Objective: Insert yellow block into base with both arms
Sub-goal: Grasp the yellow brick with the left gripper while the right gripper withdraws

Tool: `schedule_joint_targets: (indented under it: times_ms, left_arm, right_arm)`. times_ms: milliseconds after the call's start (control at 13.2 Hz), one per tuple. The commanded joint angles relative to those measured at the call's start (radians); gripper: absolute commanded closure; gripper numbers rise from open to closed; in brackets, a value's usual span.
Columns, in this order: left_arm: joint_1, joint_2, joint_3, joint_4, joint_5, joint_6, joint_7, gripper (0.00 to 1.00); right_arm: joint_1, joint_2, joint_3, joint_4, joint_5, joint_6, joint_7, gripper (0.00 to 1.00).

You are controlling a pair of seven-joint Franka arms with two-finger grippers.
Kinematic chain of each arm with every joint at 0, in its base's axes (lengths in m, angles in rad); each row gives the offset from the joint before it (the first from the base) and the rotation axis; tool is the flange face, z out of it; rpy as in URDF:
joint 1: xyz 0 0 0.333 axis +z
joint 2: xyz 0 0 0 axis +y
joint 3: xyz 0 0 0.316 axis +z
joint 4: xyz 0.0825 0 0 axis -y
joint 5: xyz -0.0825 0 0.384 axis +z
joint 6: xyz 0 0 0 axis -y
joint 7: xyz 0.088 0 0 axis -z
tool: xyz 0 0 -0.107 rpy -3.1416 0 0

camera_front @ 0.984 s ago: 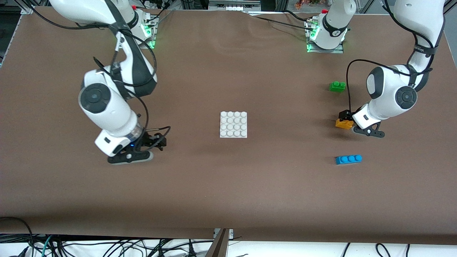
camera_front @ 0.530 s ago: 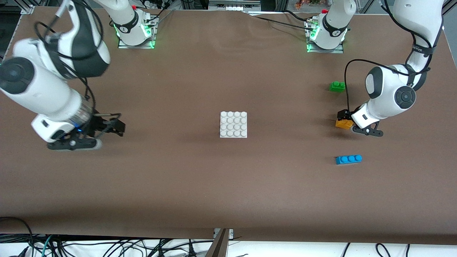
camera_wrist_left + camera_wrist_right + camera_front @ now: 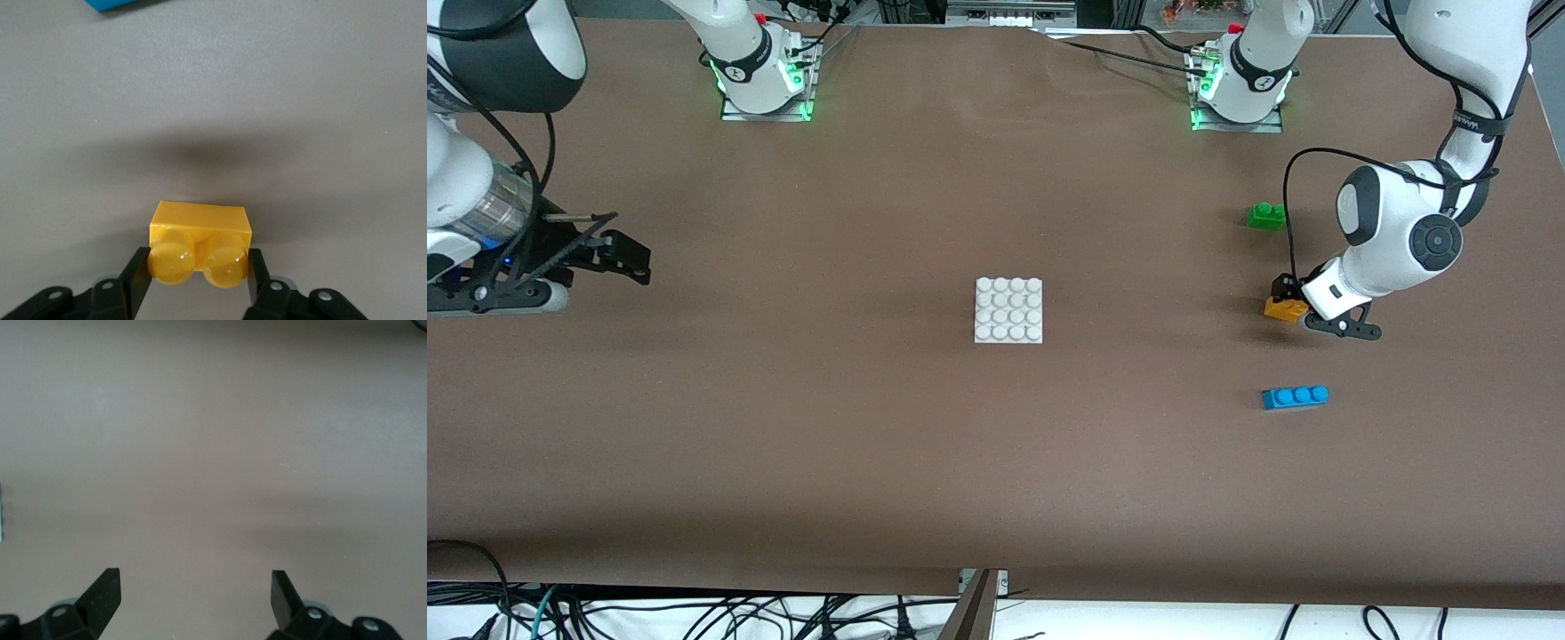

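The yellow block (image 3: 1283,309) is a small two-stud brick low at the table toward the left arm's end. My left gripper (image 3: 1286,300) is closing on it. In the left wrist view the black fingers (image 3: 137,267) are at the two sides of the yellow block (image 3: 200,230). The white base (image 3: 1008,310) lies flat at the table's middle, apart from both grippers. My right gripper (image 3: 624,258) is open and empty over bare table at the right arm's end; its wrist view shows the right gripper (image 3: 193,580) with its tips spread wide.
A green two-stud brick (image 3: 1266,215) lies farther from the front camera than the yellow block. A blue three-stud brick (image 3: 1295,396) lies nearer to that camera, and its edge shows in the left wrist view (image 3: 117,3). Brown cloth (image 3: 871,427) covers the table.
My right arm has swung away from beside the base out to the right arm's end of the table, gripper still open. My left gripper has stayed at the yellow block, barely moving.
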Motion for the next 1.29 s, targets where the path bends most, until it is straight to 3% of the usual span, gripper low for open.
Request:
schedule_joint_targets:
  times_ms: [0, 151, 303, 530, 757, 1211]
  left_arm:
    - [-0.003, -0.018, 0.000, -0.016, -0.023, 0.005, 0.007, 0.45]
    - [-0.003, -0.018, 0.000, -0.016, -0.023, 0.005, 0.007, 0.56]
    - [-0.003, -0.024, 0.000, -0.015, -0.023, 0.002, 0.007, 0.78]
    - [-0.006, -0.080, 0.000, -0.008, -0.022, -0.032, -0.028, 1.00]
    - [-0.028, -0.122, -0.003, -0.001, -0.023, -0.052, -0.036, 1.00]
    - [-0.136, -0.145, -0.016, 0.060, -0.169, -0.104, -0.097, 1.00]
  right_arm:
    - [-0.027, -0.043, 0.017, -0.037, -0.005, -0.014, -0.025, 0.00]
    - [-0.033, -0.045, 0.025, -0.057, -0.005, -0.012, -0.034, 0.00]
    - [-0.044, -0.051, 0.030, -0.046, 0.002, -0.012, -0.042, 0.00]
    - [-0.061, -0.097, 0.024, -0.046, 0.004, -0.012, -0.036, 0.00]
    - [-0.070, -0.115, 0.017, -0.045, 0.001, -0.009, -0.043, 0.00]
    - [-0.069, -0.102, 0.016, -0.045, 0.003, -0.017, -0.040, 0.00]
